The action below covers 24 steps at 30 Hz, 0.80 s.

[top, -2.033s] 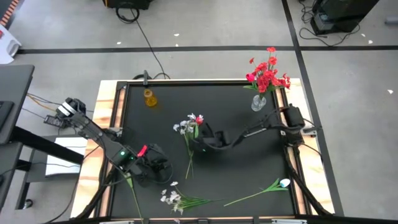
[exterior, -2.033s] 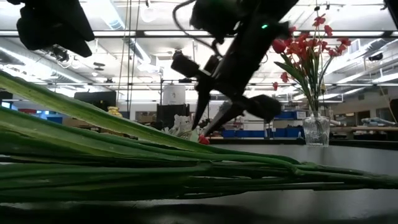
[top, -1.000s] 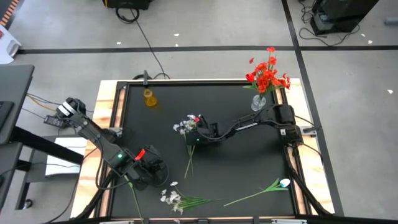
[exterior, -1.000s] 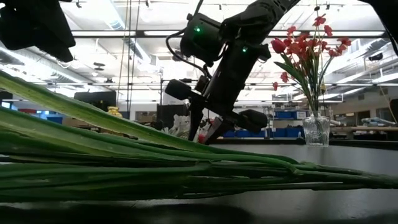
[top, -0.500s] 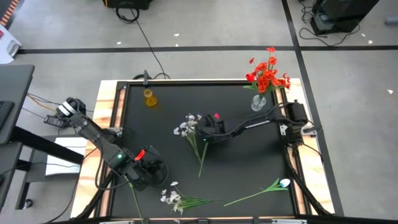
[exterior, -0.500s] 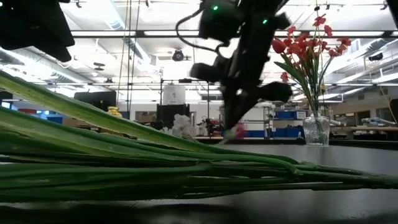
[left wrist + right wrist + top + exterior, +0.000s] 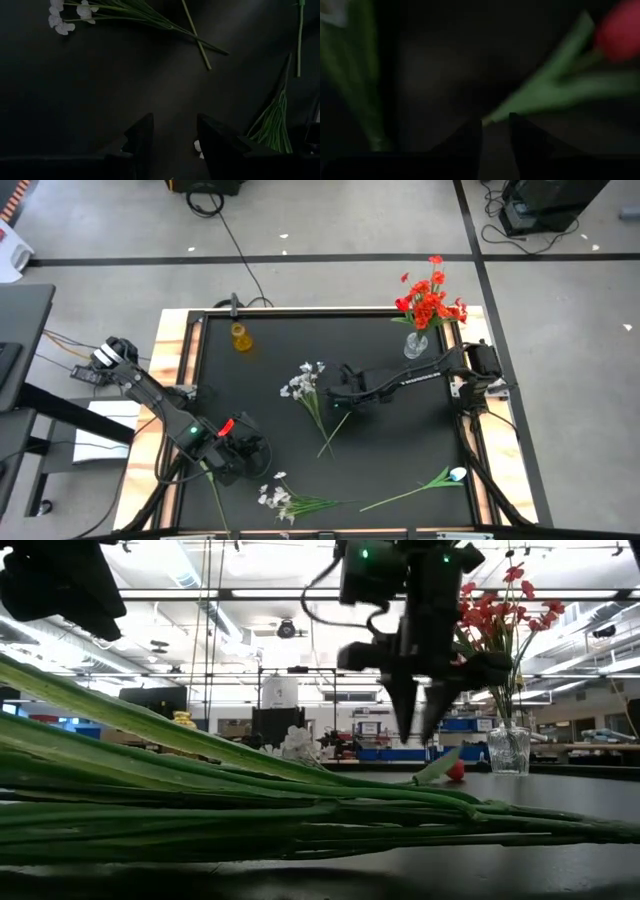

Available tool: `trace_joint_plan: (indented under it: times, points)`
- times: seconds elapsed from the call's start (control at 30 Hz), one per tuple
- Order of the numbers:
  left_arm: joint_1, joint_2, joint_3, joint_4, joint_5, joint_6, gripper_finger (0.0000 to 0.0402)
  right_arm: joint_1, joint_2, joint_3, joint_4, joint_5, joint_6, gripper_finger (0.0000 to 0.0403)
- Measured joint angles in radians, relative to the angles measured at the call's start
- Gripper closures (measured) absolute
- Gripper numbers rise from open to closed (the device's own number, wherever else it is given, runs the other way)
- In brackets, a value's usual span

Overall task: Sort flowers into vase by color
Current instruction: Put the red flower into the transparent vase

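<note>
Currently the right gripper (image 7: 338, 394), mid-table, hangs with jaws parted over a red flower (image 7: 618, 31) lying loose; the clear vase (image 7: 416, 345) stands at two o'clock. Re-grip should pinch the stem squarely before lifting. Left gripper (image 7: 174, 131) idles at seven o'clock, jaws parted, empty.

Count from my end: two vases on the table, one clear glass (image 7: 416, 346) far right holding the red bunch (image 7: 431, 297), one small yellow one (image 7: 240, 338) far left. Five loose stems lying flat: three white, namely a sprig mid-table (image 7: 303, 381), a sprig at the near edge (image 7: 274, 498) and a single bloom near right (image 7: 458, 474); one red bud (image 7: 455, 771); one bare green stem (image 7: 213, 492) near left, bloom not visible. Two arms, two claws: left claw (image 7: 174, 137), right claw (image 7: 421, 730).
</note>
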Motion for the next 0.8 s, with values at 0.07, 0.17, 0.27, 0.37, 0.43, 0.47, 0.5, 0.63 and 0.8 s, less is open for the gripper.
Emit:
trace_joint_plan:
  times: [0.07, 0.17, 0.27, 0.37, 0.43, 0.47, 0.5, 0.63, 0.8]
  points:
    - [-0.002, 0.0, 0.0, -0.004, 0.0, -0.004, 0.0246, 0.017, 0.015, 0.0, -0.05, -0.031, 0.073, 0.027]
    - [-0.002, 0.0, 0.0, -0.008, 0.0, -0.007, 0.0246, 0.038, 0.027, 0.0, -0.069, -0.066, 0.153, 0.0241]
    - [0.005, 0.0, 0.0, -0.015, -0.004, -0.005, 0.0246, 0.046, 0.032, -0.001, -0.038, -0.049, 0.225, 0.0217]
    - [0.017, 0.0, 0.0, -0.02, -0.008, 0.0, 0.0246, 0.032, 0.038, 0.0, -0.01, -0.004, 0.275, 0.0199]
    - [0.025, 0.0, 0.0, -0.02, -0.008, 0.006, 0.0246, 0.016, 0.055, 0.0, 0.007, 0.014, 0.307, 0.0194]
    - [0.028, 0.0, 0.0, -0.019, -0.008, 0.011, 0.0246, 0.009, 0.064, 0.0, 0.008, 0.015, 0.327, 0.0193]
    - [0.031, 0.0, 0.0, -0.02, -0.008, 0.012, 0.0246, 0.004, 0.073, 0.0, 0.008, 0.01, 0.345, 0.0192]
    - [0.031, 0.0, 0.0, -0.019, -0.007, 0.006, 0.0246, -0.007, 0.114, 0.0, 0.029, -0.01, 0.355, 0.0196]
    - [0.013, 0.0, 0.0, -0.018, -0.004, -0.025, 0.0246, -0.023, 0.143, 0.004, 0.031, -0.029, 0.355, 0.0204]
